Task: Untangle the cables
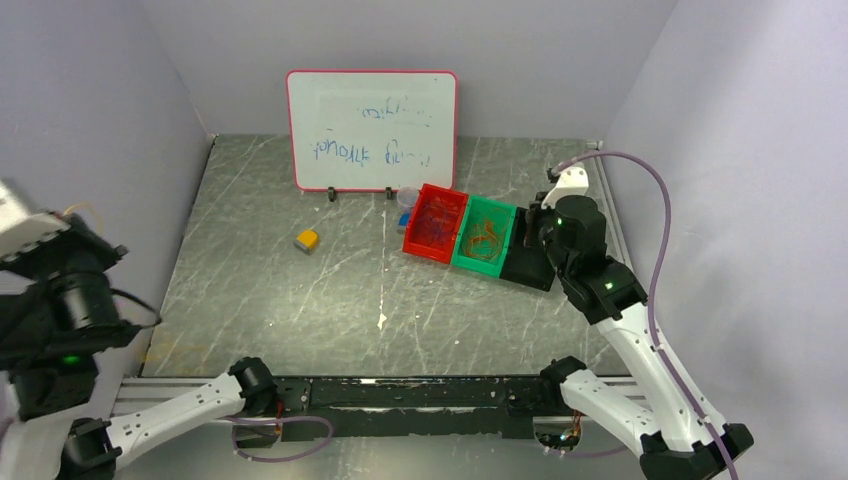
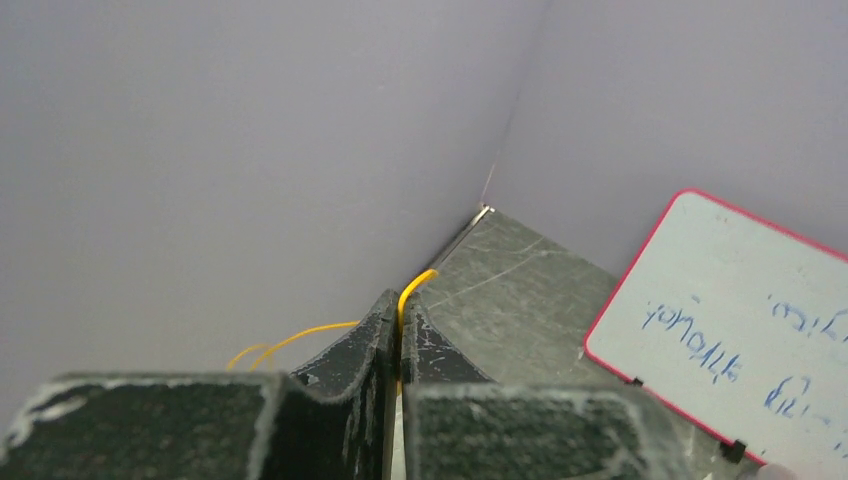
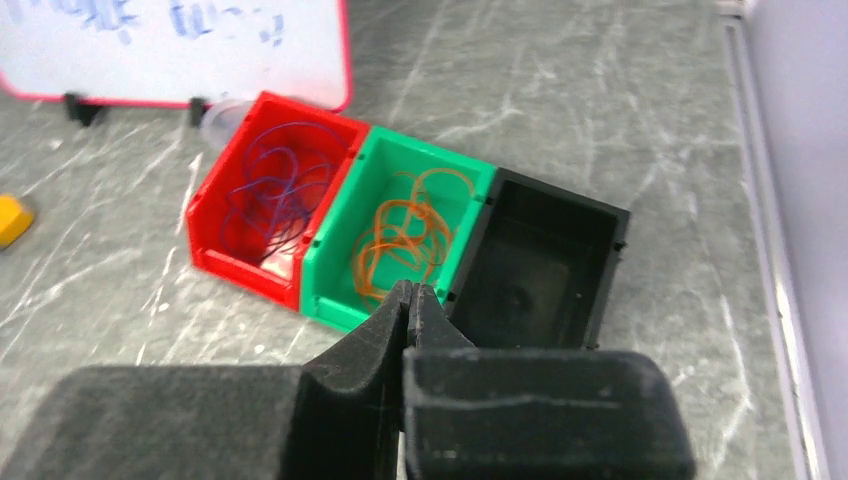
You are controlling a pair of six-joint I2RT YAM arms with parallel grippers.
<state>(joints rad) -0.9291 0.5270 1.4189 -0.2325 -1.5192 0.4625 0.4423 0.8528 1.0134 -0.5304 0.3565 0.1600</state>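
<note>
At left wall point(image 2: 200, 150): left gripper point(image 2: 398, 318) clamped on yellow cable point(image 2: 411, 288); right gripper point(image 3: 410, 300) closed, empty, near green bin point(image 3: 328, 268) holding orange cable point(image 3: 400, 235).

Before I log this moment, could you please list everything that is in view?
table: one, grey marbled, walled on three sides
whiteboard: one, white with a pink frame, standing at the rear centre
red bin: one, left end of the bin row
green bin: one, middle of the row
black bin: one, right end, nothing visible inside
blue cables: loose coil, in the red bin
orange cables: loose coil, in the green bin
yellow block: one, left of the bins
small clear container: one, at the red bin's back left corner
yellow cable: one, pinched in the left gripper
left gripper: black, raised at far left
right gripper: black, closed, above the bins
</note>
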